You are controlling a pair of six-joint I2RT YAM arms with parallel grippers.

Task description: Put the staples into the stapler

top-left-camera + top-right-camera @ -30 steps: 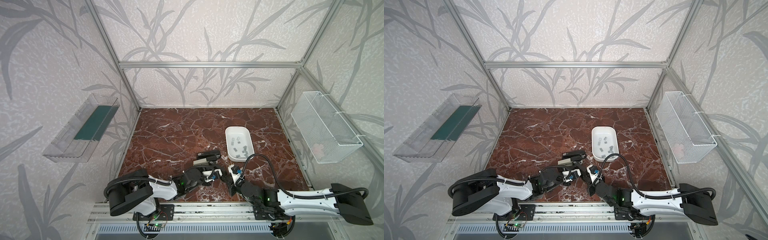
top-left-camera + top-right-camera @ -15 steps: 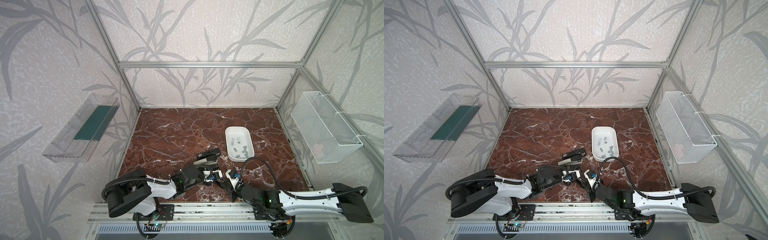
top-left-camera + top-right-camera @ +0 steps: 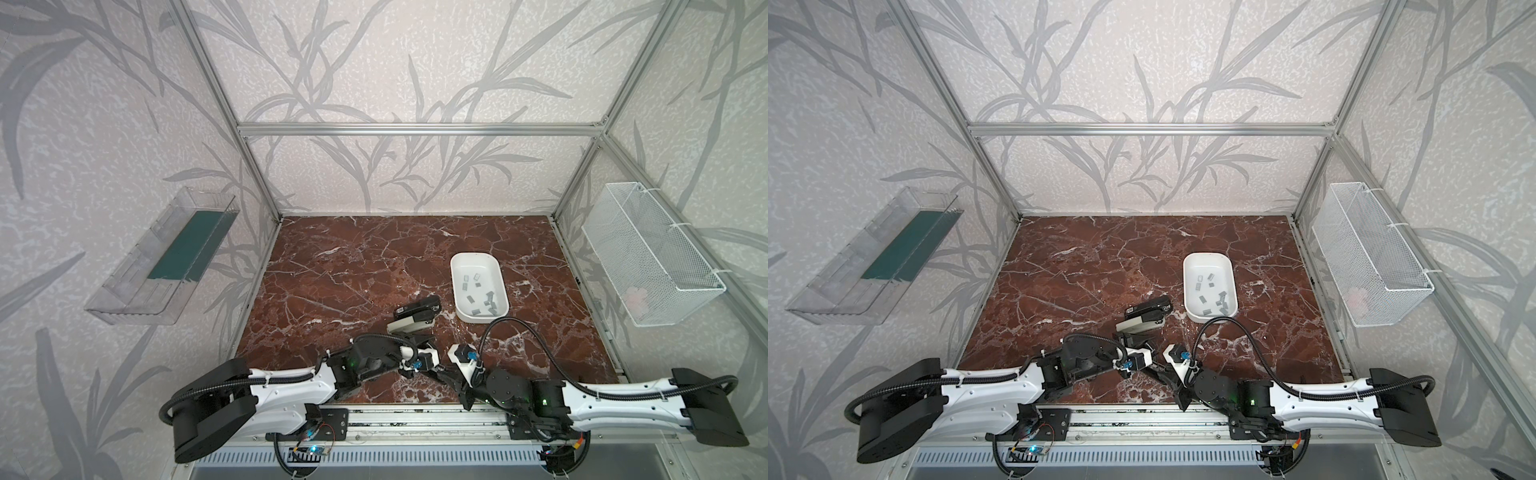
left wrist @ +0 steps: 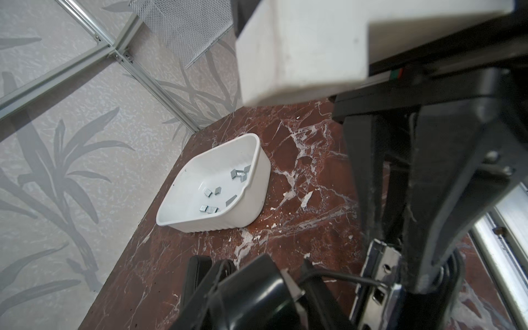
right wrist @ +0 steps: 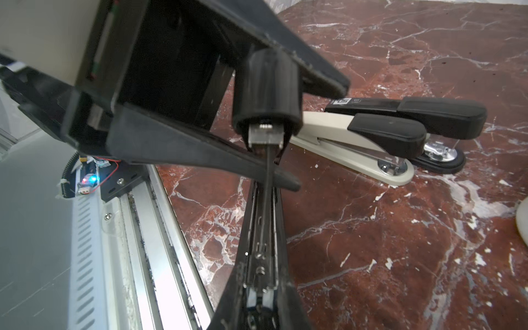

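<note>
The staples (image 3: 471,298) lie loose and scattered in a white tray (image 3: 482,318) right of the middle of the marble tabletop (image 3: 353,266); the left wrist view shows them (image 4: 208,193) as small grey strips on the tray's floor. The stapler (image 5: 261,257) is swung open with its metal channel bare, low over the front edge of the tabletop between the two arms. The right gripper (image 5: 261,288) has its jaws pressed in on the stapler's sides at one end. At the other end is the left gripper (image 4: 395,251). Its jaws stand part open, with the stapler's black end between them, but I cannot tell whether they pinch it. Just beyond, a beige stapler (image 3: 409,326) and a black stapler (image 3: 417,309) lie side by side, near the tray.
</note>
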